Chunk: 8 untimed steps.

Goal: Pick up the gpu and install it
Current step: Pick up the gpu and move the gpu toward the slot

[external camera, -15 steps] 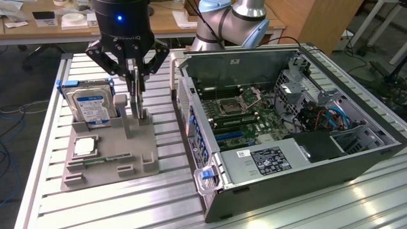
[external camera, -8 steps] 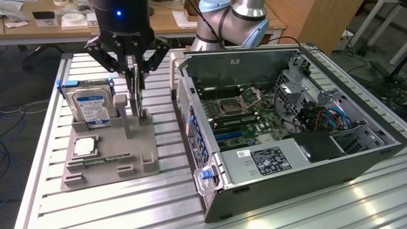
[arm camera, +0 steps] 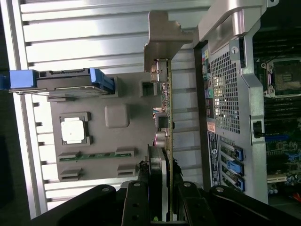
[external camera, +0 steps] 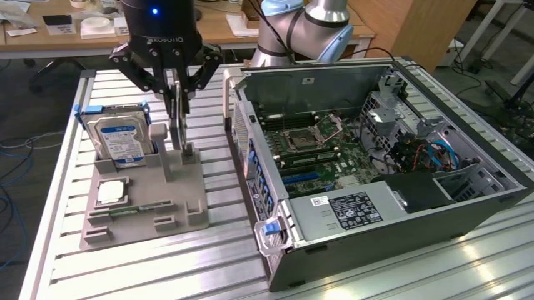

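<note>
Beside the one open computer case [external camera: 376,187], the tool [external camera: 177,94] clamps the single gpu [external camera: 177,122] upright over the grey tray [external camera: 142,187]; the wrist view adds the card's bracket [arm camera: 164,40].

Desk [external camera: 125,269]: slatted aluminium top, silver. Directly on it, 2 items:
1. Open PC case [external camera: 417,244], dark, lying on its side, interior up.
2. Grey parts holder [external camera: 167,190], just beside case on the exterior view's left, narrow gap betw. them.

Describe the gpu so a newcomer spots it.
Find the grey fixture tray beside the open PC case. The gpu hangs on edge above it, in the claw. Unlike the blue-labelled hard drive beside it, it is thin, with a silvery bracket.
</note>
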### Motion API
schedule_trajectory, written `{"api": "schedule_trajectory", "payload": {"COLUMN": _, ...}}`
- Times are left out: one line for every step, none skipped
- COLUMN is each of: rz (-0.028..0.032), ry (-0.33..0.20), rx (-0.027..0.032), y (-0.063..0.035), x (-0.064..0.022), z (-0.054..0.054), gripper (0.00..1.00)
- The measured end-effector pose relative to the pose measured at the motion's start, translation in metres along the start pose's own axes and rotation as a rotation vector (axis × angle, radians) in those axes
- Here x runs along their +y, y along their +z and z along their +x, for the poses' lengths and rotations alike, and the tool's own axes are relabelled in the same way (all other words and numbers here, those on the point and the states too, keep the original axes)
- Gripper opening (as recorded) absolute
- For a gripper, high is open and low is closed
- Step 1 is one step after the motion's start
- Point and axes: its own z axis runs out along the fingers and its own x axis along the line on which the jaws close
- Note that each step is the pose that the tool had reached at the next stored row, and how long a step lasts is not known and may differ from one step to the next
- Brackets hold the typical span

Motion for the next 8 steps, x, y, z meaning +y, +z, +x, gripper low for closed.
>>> {"api": "schedule_trajectory", "payload": {"rz": 0.0, "ry": 0.0, "rx": 0.0, "y": -0.0005, "x": 0.0, "z": 0.0, "gripper": 0.28}}
{"api": "schedule_trajectory", "payload": {"rz": 0.0, "ry": 0.0, "rx": 0.0, "y": -0.001, "x": 0.0, "z": 0.0, "gripper": 0.28}}
{"api": "schedule_trajectory", "payload": {"rz": 0.0, "ry": 0.0, "rx": 0.0, "y": -0.0016, "x": 0.0, "z": 0.0, "gripper": 0.28}}
{"api": "schedule_trajectory", "payload": {"rz": 0.0, "ry": 0.0, "rx": 0.0, "y": -0.002, "x": 0.0, "z": -0.0001, "gripper": 0.28}}
{"api": "schedule_trajectory", "payload": {"rz": 0.0, "ry": 0.0, "rx": 0.0, "y": -0.0025, "x": 0.0, "z": 0.0, "gripper": 0.28}}
{"api": "schedule_trajectory", "payload": {"rz": 0.0, "ry": 0.0, "rx": 0.0, "y": -0.0029, "x": 0.0001, "z": -0.0001, "gripper": 0.28}}
{"api": "schedule_trajectory", "payload": {"rz": 0.0001, "ry": 0.0, "rx": 0.0, "y": -0.0034, "x": 0.0001, "z": -0.0001, "gripper": 0.28}}
{"api": "schedule_trajectory", "payload": {"rz": 0.0, "ry": 0.0, "rx": 0.0, "y": -0.0037, "x": 0.0001, "z": -0.0001, "gripper": 0.28}}
